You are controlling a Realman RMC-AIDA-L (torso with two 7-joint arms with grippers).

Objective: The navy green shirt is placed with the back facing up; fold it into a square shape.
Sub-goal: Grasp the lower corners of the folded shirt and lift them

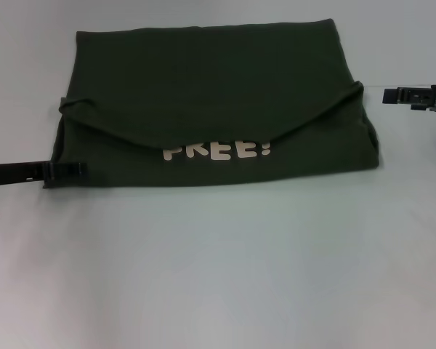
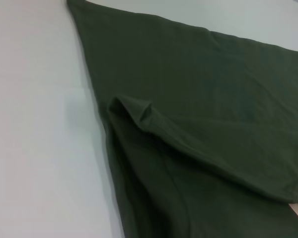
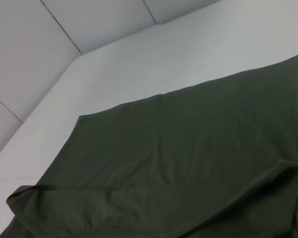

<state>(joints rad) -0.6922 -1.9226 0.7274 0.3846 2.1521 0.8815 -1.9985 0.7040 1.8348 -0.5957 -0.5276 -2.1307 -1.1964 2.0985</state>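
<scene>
Left fingers [image 1: 78, 171] beside soft folded olive shirt [image 1: 211, 80], white lettering [image 1: 216, 150]

A plain white bench [image 1: 218, 276] fills the head view from the near edge to the far edge, smooth and matte, with a wide bare stretch at the front. In the left wrist view the same white surface [image 2: 39, 124] runs along one side as a flat, unmarked band. In the right wrist view the bench [image 3: 154, 54] reaches back to a straight far edge and a corner. Beyond that edge stands a pale grey wall [image 3: 35, 44] made of large flat panels, divided by thin dark seam lines that run at slants across the picture.
</scene>
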